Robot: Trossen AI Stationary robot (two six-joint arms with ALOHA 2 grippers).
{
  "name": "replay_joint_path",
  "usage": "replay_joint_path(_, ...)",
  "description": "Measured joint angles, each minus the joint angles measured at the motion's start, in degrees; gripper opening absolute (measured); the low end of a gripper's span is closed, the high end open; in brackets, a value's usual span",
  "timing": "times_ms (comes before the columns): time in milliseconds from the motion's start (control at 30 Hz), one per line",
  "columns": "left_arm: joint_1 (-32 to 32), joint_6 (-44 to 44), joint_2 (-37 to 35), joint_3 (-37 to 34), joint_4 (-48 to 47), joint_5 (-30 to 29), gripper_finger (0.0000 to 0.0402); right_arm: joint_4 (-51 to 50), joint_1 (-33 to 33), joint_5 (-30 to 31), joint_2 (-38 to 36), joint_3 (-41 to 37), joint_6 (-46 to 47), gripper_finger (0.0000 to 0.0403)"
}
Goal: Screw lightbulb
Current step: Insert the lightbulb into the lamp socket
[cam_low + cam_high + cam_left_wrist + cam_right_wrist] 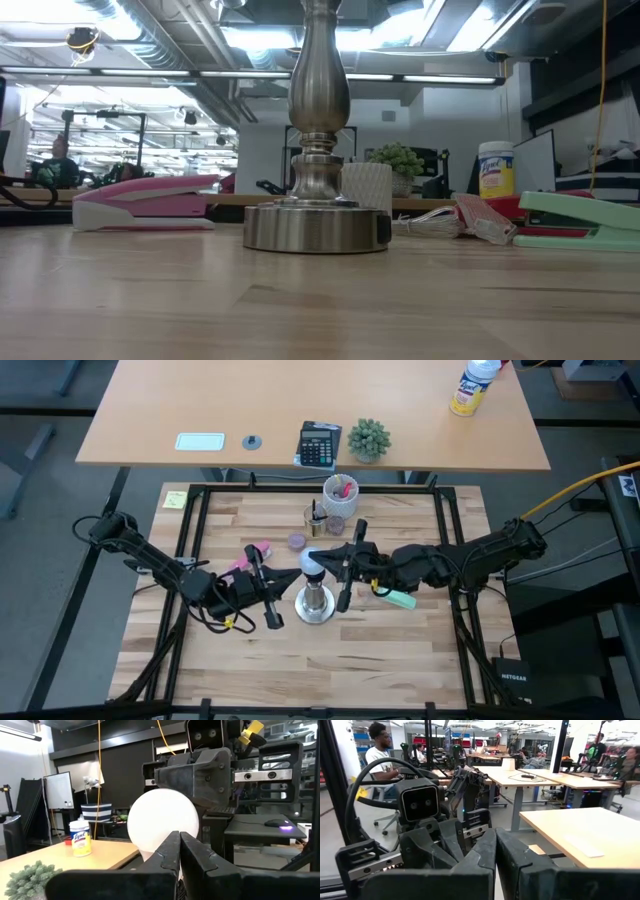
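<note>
Lightbulb (312, 561) sits atop the metal socket stand (315, 603) mid-worktop, left claw (262, 592) and right claw (350, 566) both closed empty beside it; a nudge could tip the stand.

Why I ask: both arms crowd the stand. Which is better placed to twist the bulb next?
Probably left: the left gripper, jaws shut, has the lightbulb centred just ahead in its wrist view. The right gripper, also shut, shows no bulb in its own.

L arm: reaching in from left, high over table
L gripper (268, 592): fingers shut
R arm: in from right
R gripper (350, 565): shut too, facing L
</note>
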Motion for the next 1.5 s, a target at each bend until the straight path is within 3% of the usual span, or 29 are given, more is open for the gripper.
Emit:
replay_joint_path(1133,0.65,2.95,0.02,0.0,0.5,-9.18,0.0004,0.01,0.04,-1.55,0.07,0.0,0.43,0.001)
replay_joint_path(1367,-3.09,10.69,-1.33,0.0,6.99,-12.12,0.0003,0.01,0.02,-1.49,0.07,-0.01,0.43,0.001)
replay_joint_path(1500,-5.78,9.57,-1.9,0.0,7.64,-11.47,0.0001,0.01,0.02,-1.27,0.07,-0.02,0.41,0.001)
